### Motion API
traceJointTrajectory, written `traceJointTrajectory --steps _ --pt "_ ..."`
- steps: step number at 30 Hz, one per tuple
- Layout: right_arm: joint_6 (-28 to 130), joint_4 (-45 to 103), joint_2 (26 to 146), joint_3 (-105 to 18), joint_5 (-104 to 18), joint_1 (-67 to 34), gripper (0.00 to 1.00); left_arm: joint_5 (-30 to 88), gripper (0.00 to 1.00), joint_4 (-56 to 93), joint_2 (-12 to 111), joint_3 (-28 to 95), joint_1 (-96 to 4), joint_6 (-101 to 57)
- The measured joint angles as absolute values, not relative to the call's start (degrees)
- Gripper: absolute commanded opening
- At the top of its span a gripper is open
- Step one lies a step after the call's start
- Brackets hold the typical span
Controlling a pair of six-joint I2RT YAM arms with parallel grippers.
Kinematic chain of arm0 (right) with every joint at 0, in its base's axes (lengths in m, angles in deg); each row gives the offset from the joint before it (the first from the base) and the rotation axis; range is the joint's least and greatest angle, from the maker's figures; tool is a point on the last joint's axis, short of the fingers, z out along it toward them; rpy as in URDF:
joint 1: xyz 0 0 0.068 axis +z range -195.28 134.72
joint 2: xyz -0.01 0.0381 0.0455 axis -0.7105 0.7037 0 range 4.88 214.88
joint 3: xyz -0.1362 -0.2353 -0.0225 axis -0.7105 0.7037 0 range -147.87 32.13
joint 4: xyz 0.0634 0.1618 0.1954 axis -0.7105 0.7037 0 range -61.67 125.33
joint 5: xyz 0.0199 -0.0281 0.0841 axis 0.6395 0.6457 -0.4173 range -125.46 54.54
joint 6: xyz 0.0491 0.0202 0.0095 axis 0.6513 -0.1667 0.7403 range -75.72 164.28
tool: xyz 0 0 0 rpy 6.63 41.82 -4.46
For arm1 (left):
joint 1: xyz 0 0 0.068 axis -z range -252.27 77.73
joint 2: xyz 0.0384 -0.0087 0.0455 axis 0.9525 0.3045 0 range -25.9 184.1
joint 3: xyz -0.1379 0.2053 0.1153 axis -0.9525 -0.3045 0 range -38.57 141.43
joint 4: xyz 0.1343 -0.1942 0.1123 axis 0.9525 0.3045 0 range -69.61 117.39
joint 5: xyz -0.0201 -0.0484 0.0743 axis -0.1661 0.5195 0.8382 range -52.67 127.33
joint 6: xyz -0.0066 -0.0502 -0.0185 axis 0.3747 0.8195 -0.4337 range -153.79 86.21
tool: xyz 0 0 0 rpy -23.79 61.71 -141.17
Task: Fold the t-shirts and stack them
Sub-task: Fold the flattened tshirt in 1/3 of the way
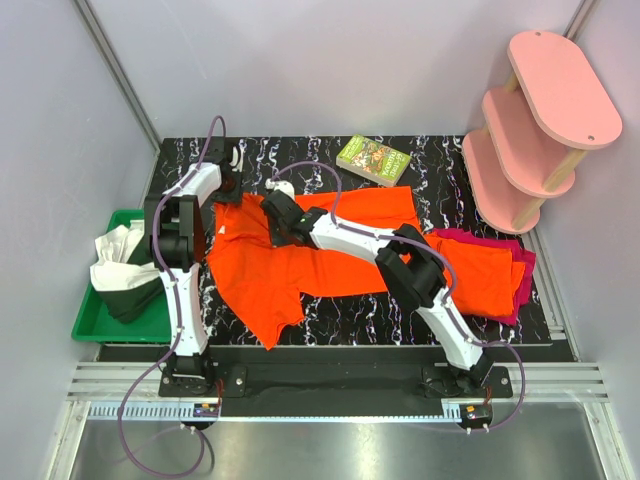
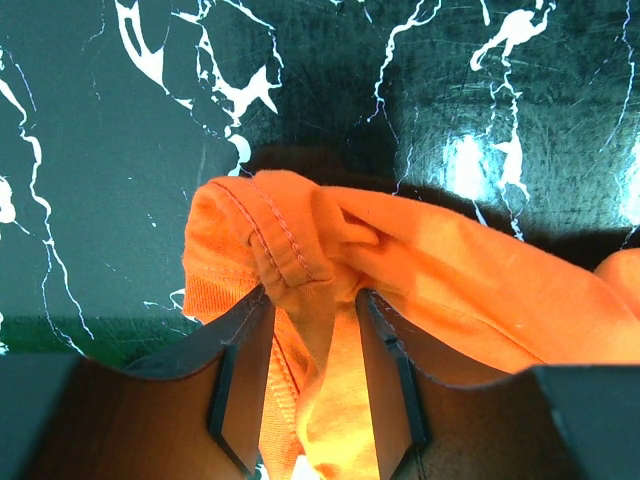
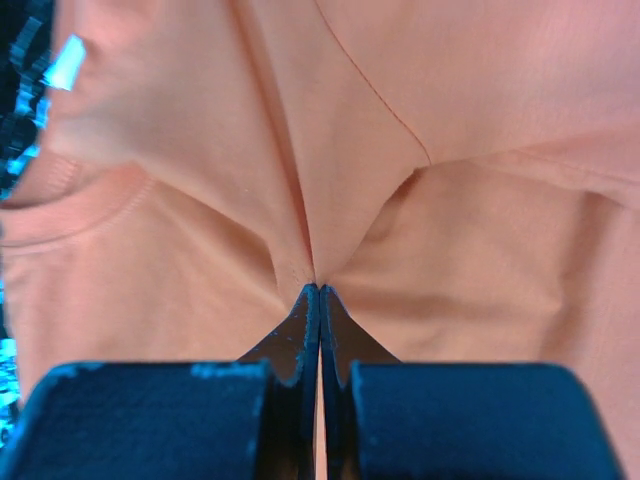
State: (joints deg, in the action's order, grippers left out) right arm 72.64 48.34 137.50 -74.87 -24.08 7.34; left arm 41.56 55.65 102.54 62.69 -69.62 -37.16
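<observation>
An orange shirt (image 1: pixel 255 285) lies spread across the middle of the table (image 1: pixel 380 318), one part trailing toward the near edge. The left gripper (image 2: pixel 315 300), near the far left corner, stands part open around a bunched, stitched hem of the shirt. The right gripper (image 3: pixel 318 292), just beside it over the shirt's far left part, is pinched fully closed on a small ridge of cloth. Two grippers set close together like this probably serve to lift that end and carry it over for a fold. By the right edge sits a stack (image 1: pixel 490 275) of folded shirts, orange over magenta, presumably where this one goes. Whether the left gripper is around a sleeve or the collar is hard to tell, since the cloth is crumpled. The right arm covers much of the shirt's middle from above, and how many shirts the stack holds is unclear.
</observation>
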Motion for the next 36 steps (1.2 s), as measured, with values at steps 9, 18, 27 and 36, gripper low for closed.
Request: traceJointTrajectory --steps 9,18,27,36 --pt "73.54 46.17 135.73 -70.7 -24.15 7.56 0.0 41.54 0.44 55.72 102.54 62.69 -69.62 -37.14" --pt "74.74 45.26 135.73 -67.99 -24.47 7.82 0.0 40.9 0.48 56.0 102.54 62.75 -69.55 -37.14" --pt "74.61 46.48 135.73 -68.05 -23.27 8.24 0.62 40.45 0.75 56.27 102.39 62.93 -69.68 -37.03" --pt "71.83 48.8 135.14 -76.62 -19.99 8.87 0.62 37.93 0.76 56.99 98.76 59.12 -69.86 -36.46"
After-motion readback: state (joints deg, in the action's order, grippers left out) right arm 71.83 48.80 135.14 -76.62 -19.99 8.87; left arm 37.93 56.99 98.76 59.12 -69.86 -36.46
